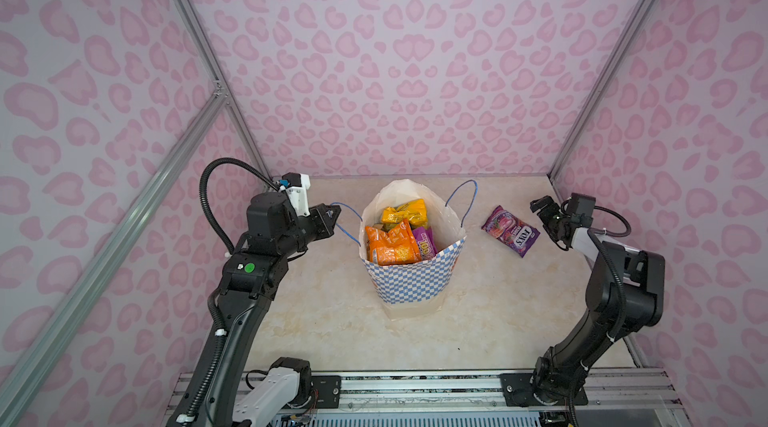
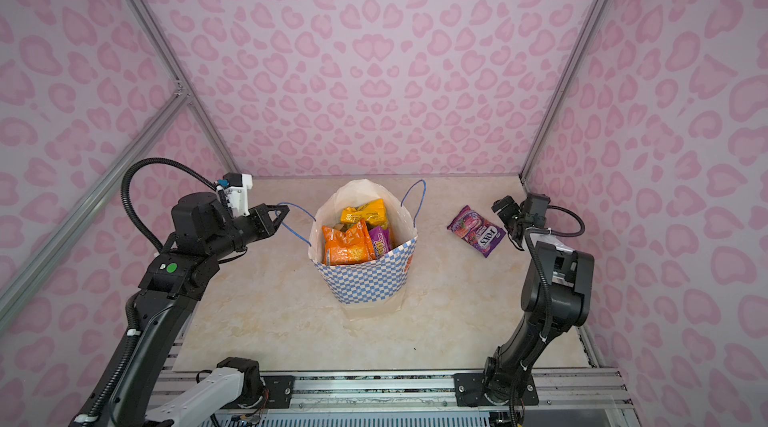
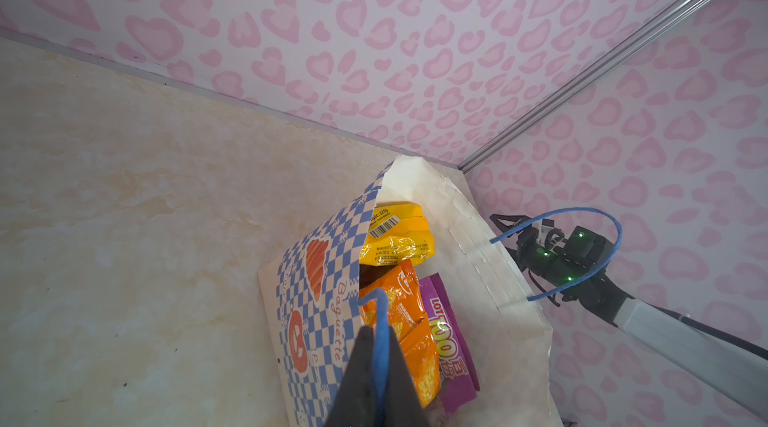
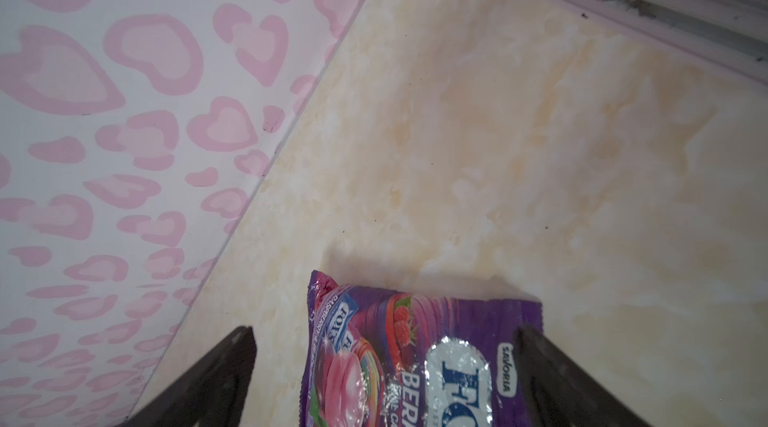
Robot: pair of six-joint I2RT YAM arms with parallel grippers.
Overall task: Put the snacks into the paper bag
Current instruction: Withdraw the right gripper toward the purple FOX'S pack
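The checkered paper bag (image 1: 415, 283) (image 2: 365, 279) stands upright mid-table with its mouth open. Inside it lie a yellow packet (image 1: 405, 213), an orange packet (image 1: 390, 244) and a purple packet (image 1: 426, 240). My left gripper (image 1: 334, 213) (image 2: 284, 211) (image 3: 379, 331) is shut on the bag's left blue cord handle (image 1: 347, 234) (image 3: 380, 312), to the left of the rim. Another purple snack packet (image 1: 510, 230) (image 2: 476, 230) (image 4: 415, 354) lies flat on the table right of the bag. My right gripper (image 1: 546, 223) (image 2: 509, 221) (image 4: 384, 331) hovers open at its right end, fingers either side, without gripping it.
Pink-patterned walls close in the table at the back and both sides, with the right wall (image 1: 623, 180) just behind my right gripper. The bag's other handle (image 1: 465, 196) sticks up free. A metal rail (image 1: 415, 383) with both arm bases runs along the front.
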